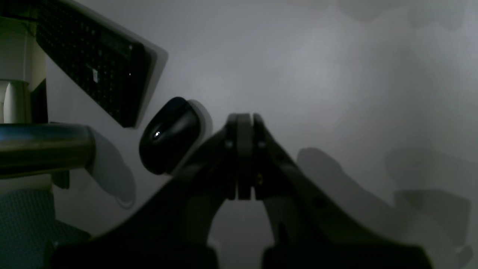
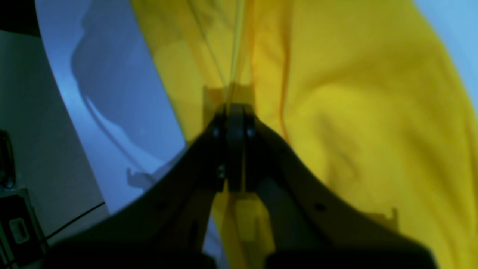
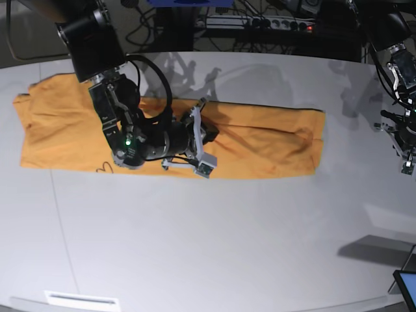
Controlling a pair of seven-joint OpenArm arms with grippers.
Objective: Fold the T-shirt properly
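The orange-yellow T-shirt lies on the grey table as a long flat strip running left to right. My right gripper is well above the middle of the strip. In the right wrist view this gripper is shut on the T-shirt, and a thin raised fold of cloth runs away from the jaw tips. My left gripper hangs at the table's right edge, well clear of the cloth. In its wrist view the left gripper is shut, with nothing in it, over bare table.
A black keyboard and a black mouse lie near the left gripper, beside a metal tube. Cables and a power strip run behind the table. A screen corner shows at the front right.
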